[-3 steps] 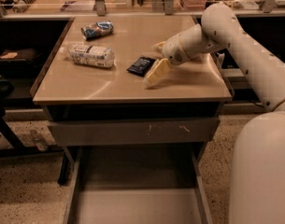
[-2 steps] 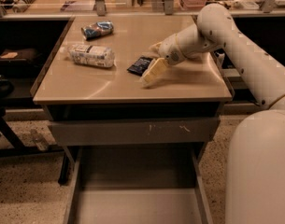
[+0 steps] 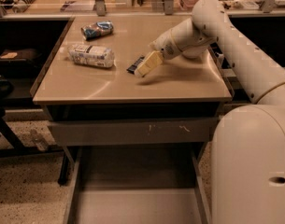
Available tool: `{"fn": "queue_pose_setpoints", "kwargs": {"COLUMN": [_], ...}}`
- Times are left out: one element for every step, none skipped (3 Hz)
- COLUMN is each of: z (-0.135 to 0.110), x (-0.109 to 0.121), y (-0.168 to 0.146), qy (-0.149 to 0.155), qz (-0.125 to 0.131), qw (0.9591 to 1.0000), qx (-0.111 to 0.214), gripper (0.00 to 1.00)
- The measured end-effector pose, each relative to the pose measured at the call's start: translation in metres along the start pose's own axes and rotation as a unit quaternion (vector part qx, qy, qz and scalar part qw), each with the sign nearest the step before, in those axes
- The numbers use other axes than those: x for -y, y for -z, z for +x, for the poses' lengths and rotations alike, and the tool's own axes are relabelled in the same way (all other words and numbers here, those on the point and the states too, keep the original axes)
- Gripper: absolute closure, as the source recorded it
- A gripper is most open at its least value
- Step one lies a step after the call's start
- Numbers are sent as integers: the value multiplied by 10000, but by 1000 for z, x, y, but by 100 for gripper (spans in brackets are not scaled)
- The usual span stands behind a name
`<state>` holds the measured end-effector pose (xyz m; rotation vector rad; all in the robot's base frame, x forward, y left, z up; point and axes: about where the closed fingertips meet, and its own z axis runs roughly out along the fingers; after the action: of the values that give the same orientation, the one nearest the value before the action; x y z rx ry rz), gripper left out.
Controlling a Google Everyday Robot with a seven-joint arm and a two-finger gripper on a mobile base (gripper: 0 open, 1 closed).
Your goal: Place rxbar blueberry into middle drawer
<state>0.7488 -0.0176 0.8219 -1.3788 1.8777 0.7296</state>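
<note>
The gripper (image 3: 148, 64) reaches in from the right and sits low over the middle of the table (image 3: 132, 85), its pale tip right against the snack bar (image 3: 132, 66), a small black packet of which only the left end shows beside the tip. Whether the gripper has hold of the bar cannot be told. Further left lies a clear plastic bottle with a whitish printed label (image 3: 91, 55), and beyond it, toward the far edge, a blue-and-silver drink can. Under the tabletop is a grey drawer front (image 3: 128, 132) with small white scuffs. Below that, the middle drawer (image 3: 132, 205) is pulled out toward the near side, its flat floor bare.
</note>
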Motion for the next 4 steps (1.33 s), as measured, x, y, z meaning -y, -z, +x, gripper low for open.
{"fn": "queue_pose_setpoints", "kwargs": {"z": [-2, 7, 7, 12], "x": [17, 25, 25, 16], "y": [-2, 0, 0, -1], "qy": [-197, -367, -373, -341], "qz": [260, 464, 463, 449], "qw": [9993, 9975, 9975, 9975], "qx": [-188, -387, -392, -426], "gripper": [0, 0, 0, 0]}}
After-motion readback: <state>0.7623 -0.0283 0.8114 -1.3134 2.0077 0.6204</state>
